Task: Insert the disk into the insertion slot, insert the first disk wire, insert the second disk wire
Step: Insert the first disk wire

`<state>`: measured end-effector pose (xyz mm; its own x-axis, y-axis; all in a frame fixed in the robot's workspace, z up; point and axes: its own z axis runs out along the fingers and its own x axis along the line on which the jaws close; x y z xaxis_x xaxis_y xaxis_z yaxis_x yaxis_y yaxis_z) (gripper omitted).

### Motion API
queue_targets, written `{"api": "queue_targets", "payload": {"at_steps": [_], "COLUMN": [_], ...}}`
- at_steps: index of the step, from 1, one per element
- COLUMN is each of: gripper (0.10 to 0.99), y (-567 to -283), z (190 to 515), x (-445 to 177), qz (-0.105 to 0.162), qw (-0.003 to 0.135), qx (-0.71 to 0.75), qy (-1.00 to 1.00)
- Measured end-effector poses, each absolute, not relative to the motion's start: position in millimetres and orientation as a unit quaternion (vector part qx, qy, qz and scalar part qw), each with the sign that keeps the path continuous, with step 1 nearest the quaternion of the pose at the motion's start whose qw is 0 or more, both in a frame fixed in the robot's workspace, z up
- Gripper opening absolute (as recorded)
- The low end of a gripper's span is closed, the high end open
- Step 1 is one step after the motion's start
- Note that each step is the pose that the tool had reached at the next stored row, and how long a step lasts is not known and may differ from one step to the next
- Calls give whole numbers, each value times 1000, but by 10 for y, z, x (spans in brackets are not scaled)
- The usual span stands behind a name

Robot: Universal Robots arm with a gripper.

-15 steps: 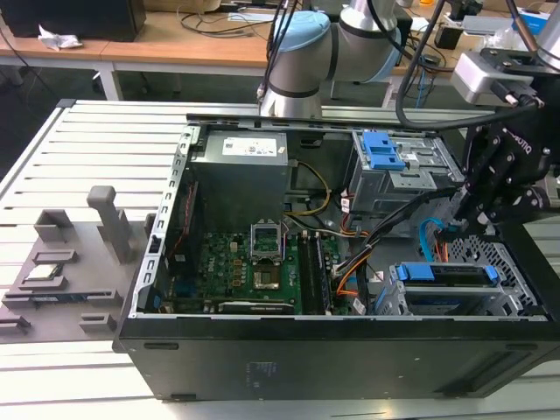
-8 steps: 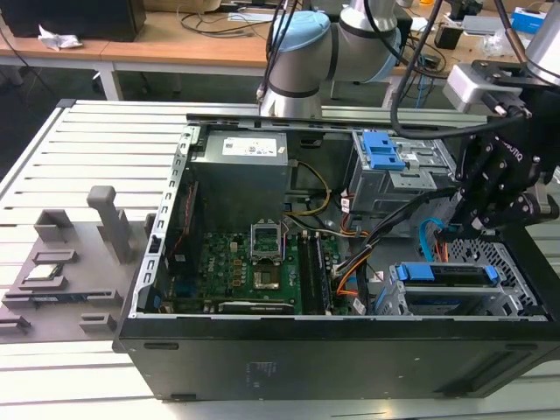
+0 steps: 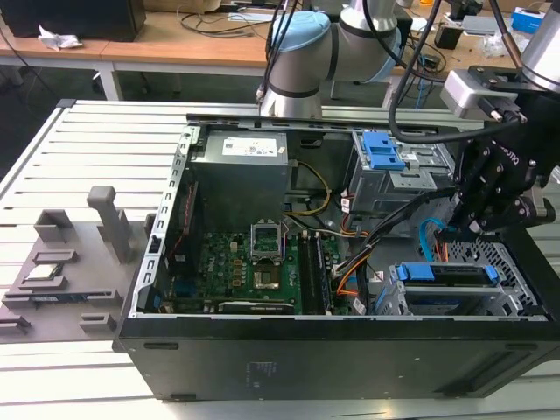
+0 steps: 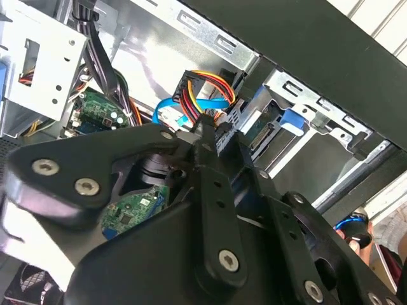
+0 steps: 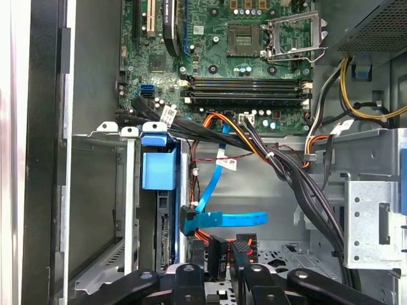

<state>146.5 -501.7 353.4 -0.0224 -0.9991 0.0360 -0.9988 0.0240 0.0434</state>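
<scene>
Just beside the second disk wire [image 5: 232, 220], jaws clamp first disk wire [image 5: 217, 250]

- Your exterior view looks down from high up and well back, taking in the whole open computer case [image 3: 350, 350] on the slatted table [image 3: 105, 140].
- Your first wrist view looks from close past the gripper [image 5: 219, 273] into the case, towards the motherboard [image 5: 241, 38].
- Your second wrist view sits closer still behind the gripper [image 4: 203, 136], facing the insertion slot [image 4: 318, 105].
- All three views share the second disk wire [image 3: 426, 236] [image 4: 172, 108] [image 5: 229, 219].
</scene>
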Motion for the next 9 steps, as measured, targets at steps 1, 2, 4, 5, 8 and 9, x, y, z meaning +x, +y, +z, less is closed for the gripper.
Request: {"api": "queue_targets", "payload": {"at_steps": [1,2,4,5,8,9], "gripper": [220,220,169,169,169,169], "y": [-5017,-5017,-5017,-5017,-5066,-5105], "z": [3534,3534,3534,3534,3534,3533], "x": [1465,1465,1465,1465,1466,1466], "qz": [-3,-3,-3,-3,-3,-3], "qw": [28,28,28,28,28,28], "qx": [699,699,699,699,699,699], "qy": [-715,-715,-715,-715,-715,-715]}}
